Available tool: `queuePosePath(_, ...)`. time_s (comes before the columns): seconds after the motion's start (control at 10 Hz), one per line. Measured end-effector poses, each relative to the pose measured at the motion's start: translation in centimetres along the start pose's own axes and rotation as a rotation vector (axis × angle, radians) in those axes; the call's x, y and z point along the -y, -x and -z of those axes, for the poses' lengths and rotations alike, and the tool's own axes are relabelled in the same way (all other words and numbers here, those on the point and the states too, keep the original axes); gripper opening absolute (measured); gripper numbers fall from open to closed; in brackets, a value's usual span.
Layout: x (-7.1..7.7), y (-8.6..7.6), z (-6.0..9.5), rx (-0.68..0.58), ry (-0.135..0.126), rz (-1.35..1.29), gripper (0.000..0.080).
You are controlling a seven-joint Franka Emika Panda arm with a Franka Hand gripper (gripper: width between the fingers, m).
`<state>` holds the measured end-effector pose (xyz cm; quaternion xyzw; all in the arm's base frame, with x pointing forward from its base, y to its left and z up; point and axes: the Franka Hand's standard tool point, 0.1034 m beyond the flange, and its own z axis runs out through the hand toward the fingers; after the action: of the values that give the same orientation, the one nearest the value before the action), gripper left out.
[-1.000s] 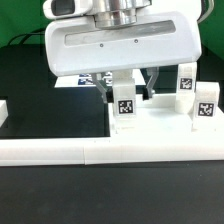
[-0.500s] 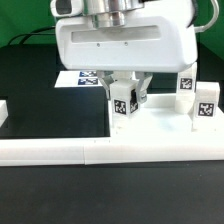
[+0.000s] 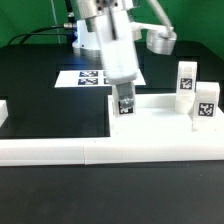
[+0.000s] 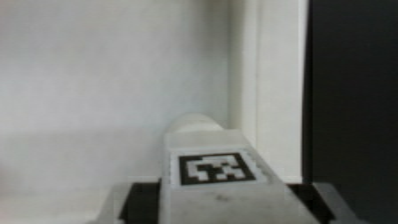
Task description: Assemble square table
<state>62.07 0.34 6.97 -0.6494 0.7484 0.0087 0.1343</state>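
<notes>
Gripper (image 3: 125,98) is clamped on a tagged leg (image 3: 125,106), upright, over the slab's (image 3: 160,130) left end; two more legs (image 3: 195,93) stand at its right end.

marker board (image 3: 88,78): flat on black table (image 3: 50,100) | white border wall (image 3: 60,152): front edge

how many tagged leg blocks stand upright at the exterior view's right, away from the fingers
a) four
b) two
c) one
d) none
b: two upright leg blocks, one and another nearer the camera, stand on the square table at the exterior view's right.
</notes>
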Motion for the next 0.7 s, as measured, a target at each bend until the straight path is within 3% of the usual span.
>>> queuePosePath(0.1, -0.06, 0.19, -0.09, 0.000, 0.002, -0.018, 0.0294)
queuePosePath(0.3, -0.07, 0.15, -0.10, -0.001, 0.003, 0.013, 0.0544)
queuePosePath(0.4, -0.07, 0.19, -0.09, -0.009, 0.010, 0.224, 0.0544)
queuePosePath(0.5, -0.07, 0.21, -0.11, -0.008, 0.010, 0.455, 0.0627)
queuePosePath(0.6, -0.13, -0.01, -0.13, -0.001, 0.012, 0.718, 0.0645)
queuePosePath(0.7, -0.13, 0.02, -0.15, 0.001, 0.011, 0.688, 0.0648)
